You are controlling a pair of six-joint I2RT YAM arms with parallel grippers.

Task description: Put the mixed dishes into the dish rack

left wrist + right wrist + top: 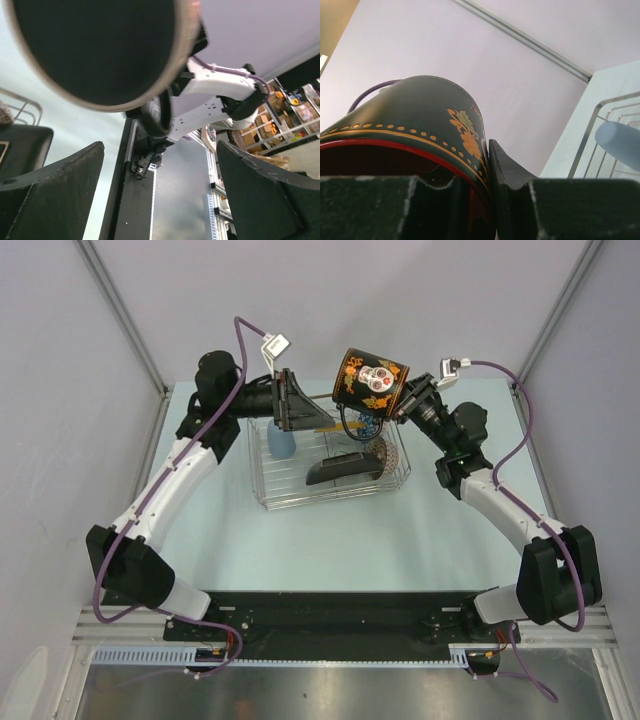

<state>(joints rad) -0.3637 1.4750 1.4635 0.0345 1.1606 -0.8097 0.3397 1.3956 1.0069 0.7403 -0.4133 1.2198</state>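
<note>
From above, the right fingers (pixel 403 405) hold the mug (pixel 370 380) in the air over the far right corner of the rack (pixel 268 490), tipped on its side with its painted wall facing up. The rack sits mid-table (pixel 330 540). In it are the blue bowl (pixel 282 440) at the left, the black plate (pixel 338 471) leaning near the middle, the speckled bowl (pixel 388 457) at the right, and the yellow plate (pixel 325 427), seen only as a thin edge toward the back. The left fingers (pixel 298 408) hang over the rack's far left side, just beside the mug.

The right wrist view shows the grip, which the top view does not. One finger is inside the mug's red rim and the other is outside, so they pinch the mug wall between them. It also catches a corner of the rack wire (pixel 600 130) and the blue bowl (pixel 620 142) at the right edge.

The left wrist view shows the left fingers spread wide with nothing between them. The mug's dark underside (pixel 100 50) fills the upper left, close above them, with its handle (pixel 156 116) below. Beyond it the right arm (pixel 215 95) shows, and the black plate (pixel 22 145) sits at the left edge.
</note>
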